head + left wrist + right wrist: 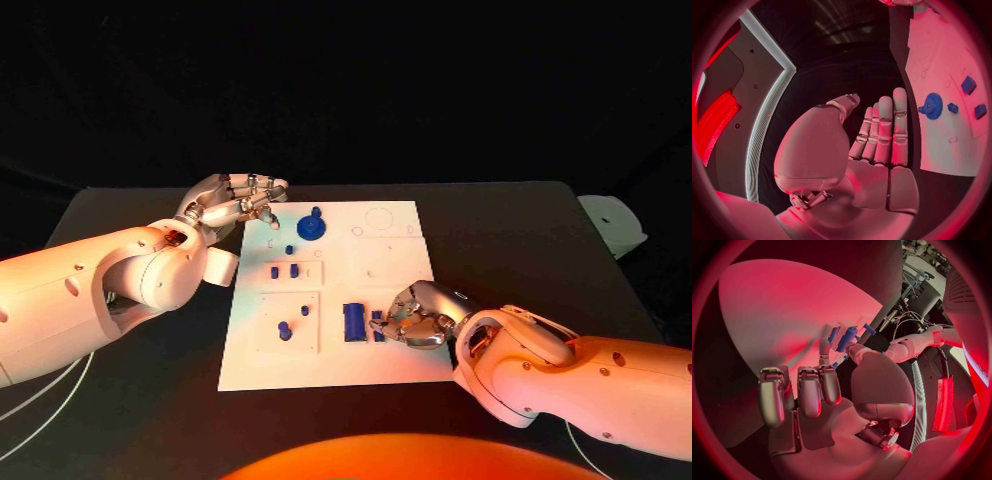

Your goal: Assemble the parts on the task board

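Observation:
The white task board [382, 268] lies in the middle of the black table. A blue gear [313, 227] [932, 105] sits near its far end, with small blue parts [284, 270] below it and two more [293, 323] in a near-left panel. A tall blue block [353, 321] [847, 338] stands near the front. My right hand [418, 315] [826, 385] hovers over the board's near right part, thumb and one finger pinching a small blue part [378, 325] beside the block, other fingers curled in. My left hand [238, 203] [873, 145] hovers at the board's far left corner, fingers straight, holding nothing.
A white object [617, 224] stands at the table's right edge. Bare black table [519, 240] stretches on both sides of the board. White cables [43, 390] hang at the near left.

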